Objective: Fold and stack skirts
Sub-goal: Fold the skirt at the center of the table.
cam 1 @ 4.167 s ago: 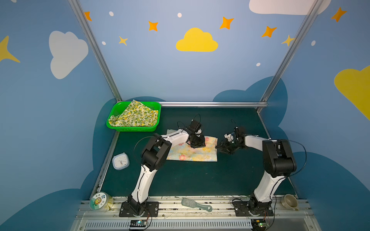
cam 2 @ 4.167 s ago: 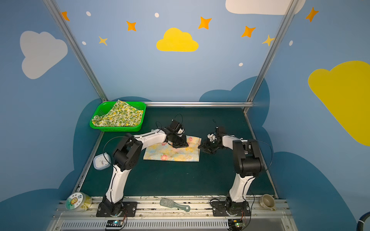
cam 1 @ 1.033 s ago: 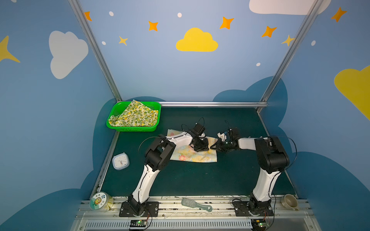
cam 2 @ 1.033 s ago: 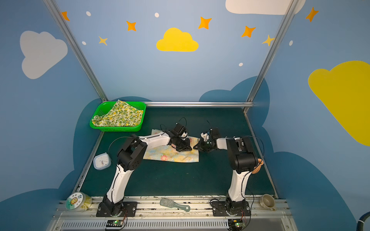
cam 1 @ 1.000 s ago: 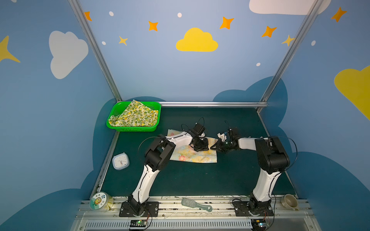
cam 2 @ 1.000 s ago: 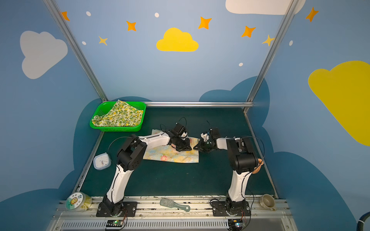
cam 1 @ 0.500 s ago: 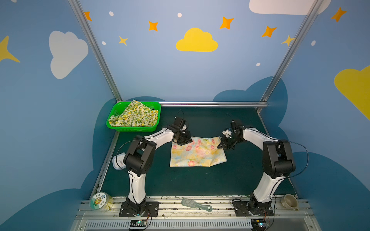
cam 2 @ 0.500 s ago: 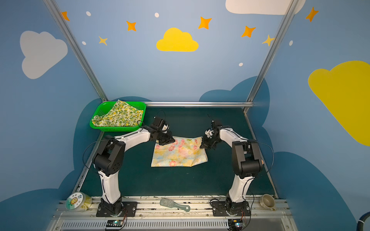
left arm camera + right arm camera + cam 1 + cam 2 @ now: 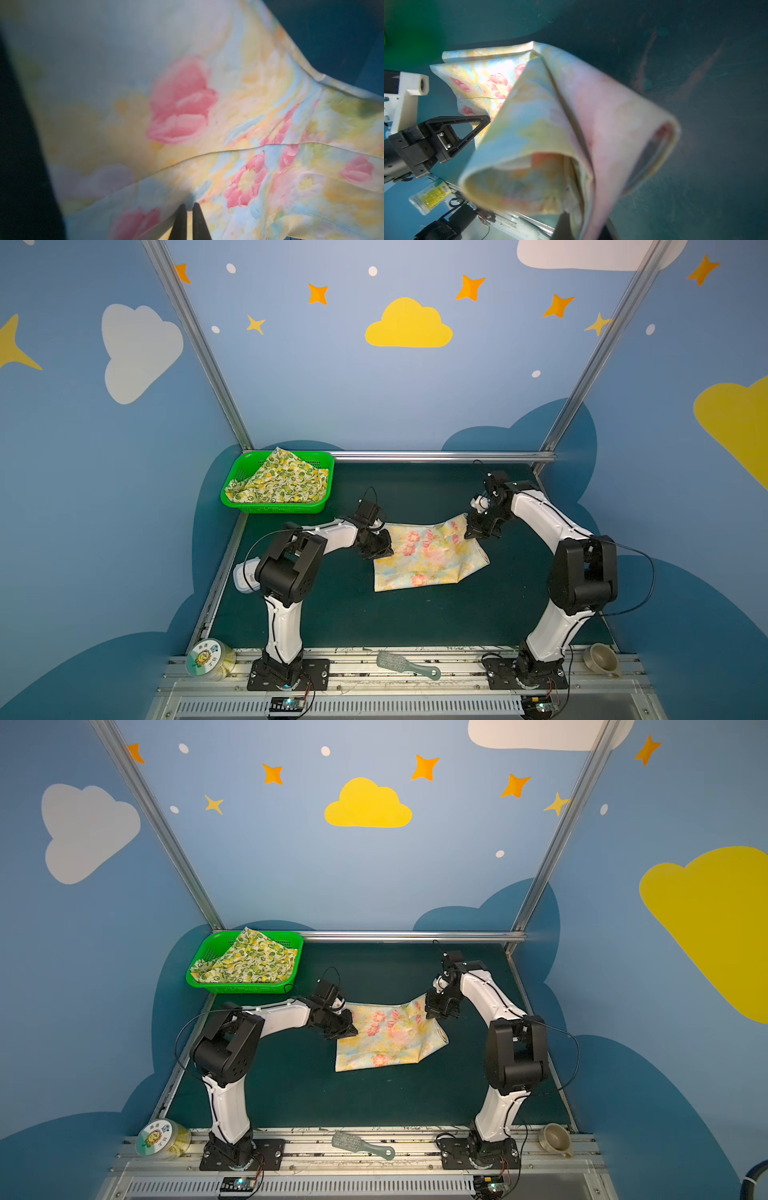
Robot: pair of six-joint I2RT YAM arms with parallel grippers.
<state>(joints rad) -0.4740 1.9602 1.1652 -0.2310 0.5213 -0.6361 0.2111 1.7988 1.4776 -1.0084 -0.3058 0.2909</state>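
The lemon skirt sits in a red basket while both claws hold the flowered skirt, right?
No: the basket is green, as both top views show. The lemon skirt sits in it, and the left claw and right claw hold the flowered skirt.

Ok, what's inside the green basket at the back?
The lemon-print skirt lies loosely in the green basket, filling most of it. Anything beneath the cloth, including the basket floor, is hidden.
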